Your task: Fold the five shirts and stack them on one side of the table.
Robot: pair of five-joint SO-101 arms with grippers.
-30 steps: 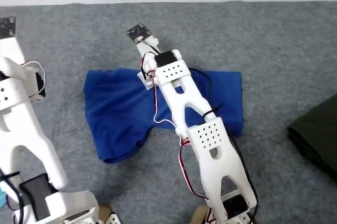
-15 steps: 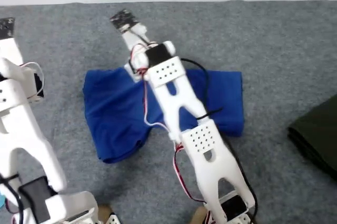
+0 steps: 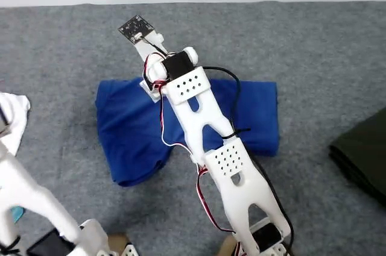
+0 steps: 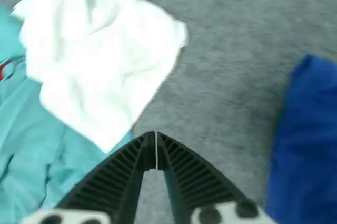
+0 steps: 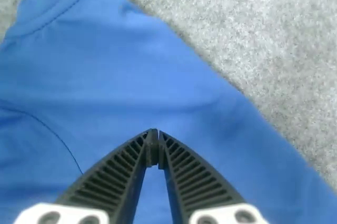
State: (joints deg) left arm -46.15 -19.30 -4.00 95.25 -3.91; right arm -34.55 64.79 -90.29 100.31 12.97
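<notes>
Over the grey surface (image 3: 313,45), in the high view, a blue shirt (image 3: 139,129) lies at the middle, part folded. Its right half is a flat band and its left half is bunched, with a loose flap towards the near edge. The right arm (image 3: 199,111) stretches across it, with the wrist above the shirt's far left edge. A dark shirt (image 3: 365,153) sits at the right border, well apart. A white shirt (image 3: 13,114) shows at the left border, above the left arm (image 3: 30,202).

From the left wrist view, the left gripper (image 4: 156,139) has its jaws pressed together with nothing between them. It hangs over the edge of the white shirt, which lies crumpled on a teal shirt (image 4: 21,182). Bare surface separates these two from the blue shirt.

From the right wrist view, the right gripper (image 5: 152,137) is also closed, tip against tip, over blue cloth just inside a plain edge that runs beside bare surface. Whether a pinch of fabric is caught between the tips cannot be told.

By my reading, the blue shirt is light, thin and limp. It will sag and drag rather than hold a shape, and the rough surface will likely cling to it. A hold on the hem or a corner, where the seam gives a doubled, firmer layer, looks safest. Pinching the flat middle would probably lift a single layer and pull the fold apart. One corner alone may let the rest trail, so each gripper taking a corner should suit the next fold better.
</notes>
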